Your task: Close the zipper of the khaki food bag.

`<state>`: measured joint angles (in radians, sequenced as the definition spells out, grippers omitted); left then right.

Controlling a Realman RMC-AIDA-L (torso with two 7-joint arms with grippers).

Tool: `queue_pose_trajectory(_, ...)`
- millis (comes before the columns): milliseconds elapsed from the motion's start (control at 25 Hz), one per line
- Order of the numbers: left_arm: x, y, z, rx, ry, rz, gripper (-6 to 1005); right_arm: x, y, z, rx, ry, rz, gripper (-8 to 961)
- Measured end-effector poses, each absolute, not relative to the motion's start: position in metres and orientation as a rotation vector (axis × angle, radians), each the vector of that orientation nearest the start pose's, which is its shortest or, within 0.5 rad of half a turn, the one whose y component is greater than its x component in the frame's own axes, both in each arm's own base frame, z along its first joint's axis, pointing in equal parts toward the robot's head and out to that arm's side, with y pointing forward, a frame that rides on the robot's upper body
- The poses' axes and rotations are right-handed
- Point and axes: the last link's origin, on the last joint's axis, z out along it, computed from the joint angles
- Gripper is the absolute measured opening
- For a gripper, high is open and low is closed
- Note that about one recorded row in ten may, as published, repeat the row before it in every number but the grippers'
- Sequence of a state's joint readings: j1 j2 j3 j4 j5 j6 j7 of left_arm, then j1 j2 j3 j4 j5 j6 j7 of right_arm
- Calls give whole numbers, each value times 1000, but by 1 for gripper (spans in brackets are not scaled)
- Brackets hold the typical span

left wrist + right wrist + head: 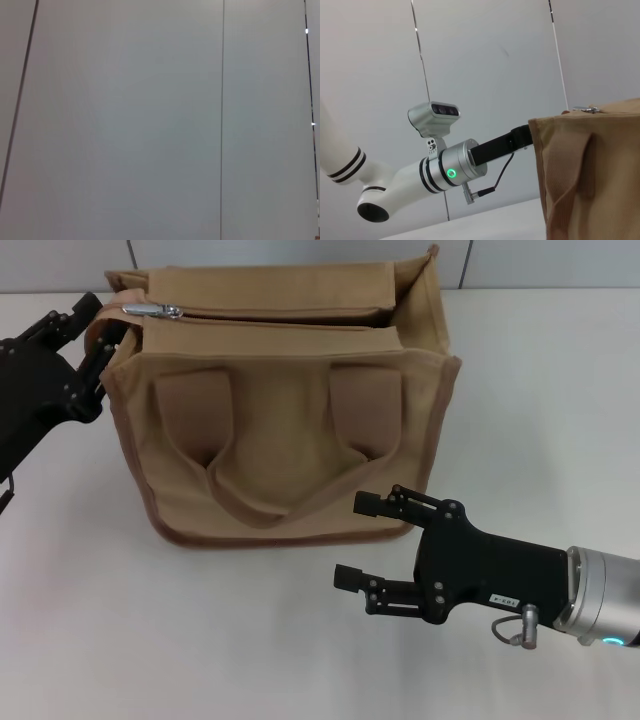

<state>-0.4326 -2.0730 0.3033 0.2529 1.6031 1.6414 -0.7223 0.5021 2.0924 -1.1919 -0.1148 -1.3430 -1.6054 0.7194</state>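
Observation:
The khaki food bag [280, 440] stands upright on the white table, its handle loops hanging down its front. The zipper [270, 312] runs along the bag's top, with the silver slider [152, 310] at its left end. My left gripper [92, 332] is against the bag's top left end, beside the slider. My right gripper [352, 540] is open and empty, low in front of the bag's front right bottom corner. The right wrist view shows the bag's end [590, 175], the slider [585, 109] and my left gripper [520, 137] behind the bag's edge.
The white table [200, 640] spreads in front of and to the right of the bag. A grey panelled wall [150, 120] fills the left wrist view. My left arm [450, 170] shows in the right wrist view.

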Motion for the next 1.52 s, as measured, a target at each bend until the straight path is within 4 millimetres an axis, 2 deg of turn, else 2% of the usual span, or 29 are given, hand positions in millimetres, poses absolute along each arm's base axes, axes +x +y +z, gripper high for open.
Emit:
queue_pose_trajectory(280,-295,302,23,-1984,-356,-1139,253,249,254,-82,-2690,350,1138,776)
queue_pose_trajectory(440,-292,299,22,-1972,-359,-1183,33,248,252,-81,-2688,350,1166,766)
queue_pose_trajectory(760,-272,297,23,-1991,-290,-1321,23,243,250,-71,-2636,340,1268,746)
queue_pose_trajectory(840,-268,302,23,-1990,-314,-1344,22,243,247,-67,-2629,328,1298,741)
queue_pose_trajectory(1000,-267,307,24,-2003,-367,-1357,22,241,245,-63,-2622,319,1343,730)
queue_pose_trajectory(1160,-267,308,24,-1993,-373,-1366,22,233,242,-51,-2584,300,1477,720)
queue_pose_trajectory(1240,-265,307,24,-1994,-368,-1378,22,227,249,-40,-2543,321,1552,715)
queue_pose_trajectory(1520,-256,309,25,-2002,-329,-1426,23,210,271,-29,-2550,356,1616,698)
